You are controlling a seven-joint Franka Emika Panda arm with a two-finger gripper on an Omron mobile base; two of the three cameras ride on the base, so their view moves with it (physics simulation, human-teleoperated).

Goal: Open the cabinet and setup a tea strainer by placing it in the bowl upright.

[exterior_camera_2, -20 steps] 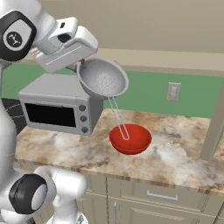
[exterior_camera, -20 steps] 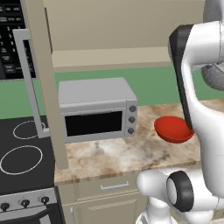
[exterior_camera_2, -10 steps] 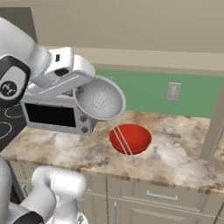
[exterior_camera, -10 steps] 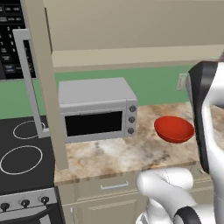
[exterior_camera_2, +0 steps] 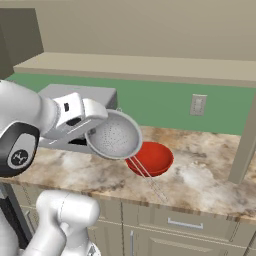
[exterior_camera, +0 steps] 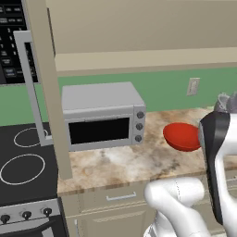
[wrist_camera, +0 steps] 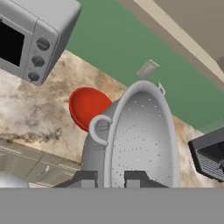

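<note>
The tea strainer (exterior_camera_2: 114, 135) hangs in the air above the desk (exterior_camera_2: 200, 175), tipped on its side so its perforated inside faces outward, with thin wires trailing from it down toward the desk's front edge. In the hand view the tea strainer (wrist_camera: 140, 140) rises straight up from the fingers (wrist_camera: 135, 178), whose two dark tips press together on its rim at the bottom, one on each face of the wall; a small loop handle sticks out on its side. The bowl (exterior_camera_2: 151, 158) sits on the desk just behind and below the strainer, apart from it, partly hidden by it. From the left base view the bowl (exterior_camera: 181, 136) lies about midway between the desk's front and back edges, right of the toaster oven (exterior_camera: 102, 115). The cabinet (exterior_camera: 46, 88) door stands swung open at the desk's left end, edge-on, its bar handle beside the stove (exterior_camera: 23, 171).
</note>
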